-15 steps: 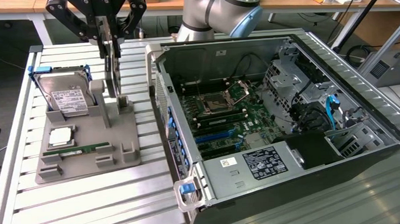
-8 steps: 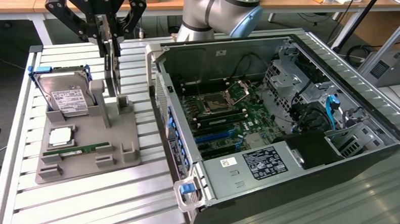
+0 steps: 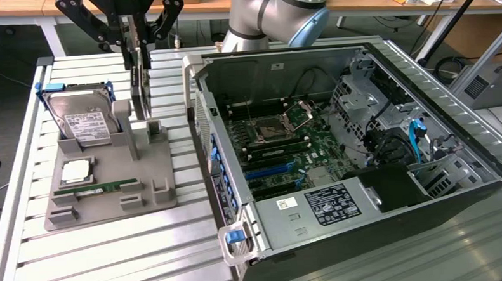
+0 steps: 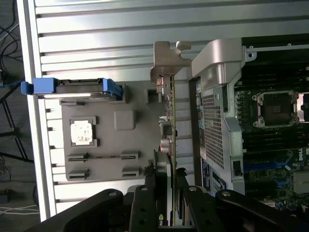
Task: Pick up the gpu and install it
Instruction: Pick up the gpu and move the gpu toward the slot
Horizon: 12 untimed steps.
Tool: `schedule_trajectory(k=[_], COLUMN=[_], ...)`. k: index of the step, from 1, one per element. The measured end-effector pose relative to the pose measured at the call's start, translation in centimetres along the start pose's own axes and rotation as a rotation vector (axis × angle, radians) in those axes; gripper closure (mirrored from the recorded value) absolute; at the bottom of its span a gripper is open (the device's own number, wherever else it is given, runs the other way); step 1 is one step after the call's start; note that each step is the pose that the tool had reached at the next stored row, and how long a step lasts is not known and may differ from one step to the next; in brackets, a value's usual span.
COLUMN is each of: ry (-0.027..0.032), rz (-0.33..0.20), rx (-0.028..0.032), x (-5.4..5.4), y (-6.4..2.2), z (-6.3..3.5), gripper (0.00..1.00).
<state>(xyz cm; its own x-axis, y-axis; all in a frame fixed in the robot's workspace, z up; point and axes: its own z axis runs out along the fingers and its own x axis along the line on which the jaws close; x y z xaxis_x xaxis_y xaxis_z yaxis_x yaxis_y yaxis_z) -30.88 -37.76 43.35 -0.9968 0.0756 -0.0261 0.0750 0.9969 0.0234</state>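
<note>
One gpu, clamped by the gripper, jaws part-closed on its upper edge; long axis hangs roughly level, bracket at one end, over the grey holder, beside the computer case.

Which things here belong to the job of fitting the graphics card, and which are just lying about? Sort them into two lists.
In the job: gripper, clamped on the graphics card; open computer case.

Lying about: hard drive; processor chip; memory stick, all on the grey holder.
</note>
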Motion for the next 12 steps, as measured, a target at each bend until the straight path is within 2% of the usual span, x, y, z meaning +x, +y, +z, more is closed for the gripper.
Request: schedule_trajectory(k=[12], ry=[0.0001], rz=[0.0], rx=[0.0], x=[-0.01], y=[0.0], z=[-0.22], gripper=[0.73])
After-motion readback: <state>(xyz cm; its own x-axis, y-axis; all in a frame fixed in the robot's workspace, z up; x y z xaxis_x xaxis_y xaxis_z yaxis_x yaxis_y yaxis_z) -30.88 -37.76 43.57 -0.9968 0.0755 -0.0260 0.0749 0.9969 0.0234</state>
